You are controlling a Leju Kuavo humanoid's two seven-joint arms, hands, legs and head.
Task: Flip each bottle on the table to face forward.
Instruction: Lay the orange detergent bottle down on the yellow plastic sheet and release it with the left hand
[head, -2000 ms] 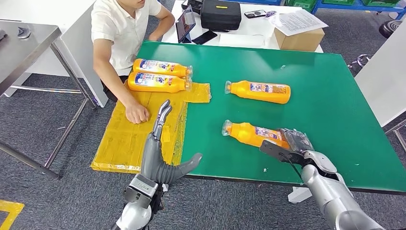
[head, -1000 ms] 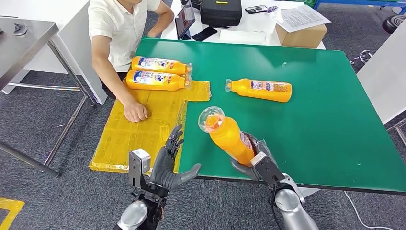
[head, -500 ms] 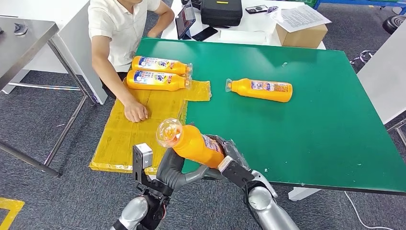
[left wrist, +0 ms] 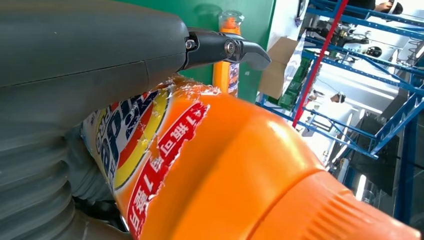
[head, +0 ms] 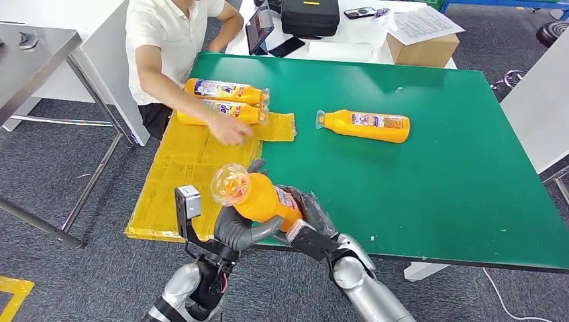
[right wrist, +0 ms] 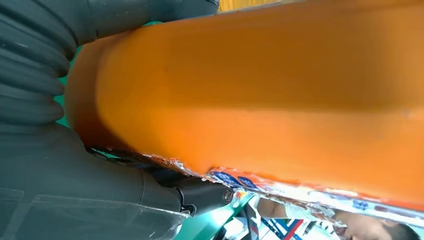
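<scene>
At the table's near edge, both hands hold one orange bottle (head: 258, 196) aloft, cap tilted toward the camera: left hand (head: 236, 231) cupped under its neck end w/ thumb across, right hand (head: 310, 220) wrapped round its base. Beyond, another bottle (head: 366, 125) lies on the green table (head: 436, 174); two bottles (head: 225, 100) lie by a person's hand (head: 231, 131) on yellow sheet (head: 181, 181).

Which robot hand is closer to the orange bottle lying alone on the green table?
Right. The right hand sits nearer that lone bottle, though apart from it; the left hand is farther. Both grip the lifted bottle.
</scene>
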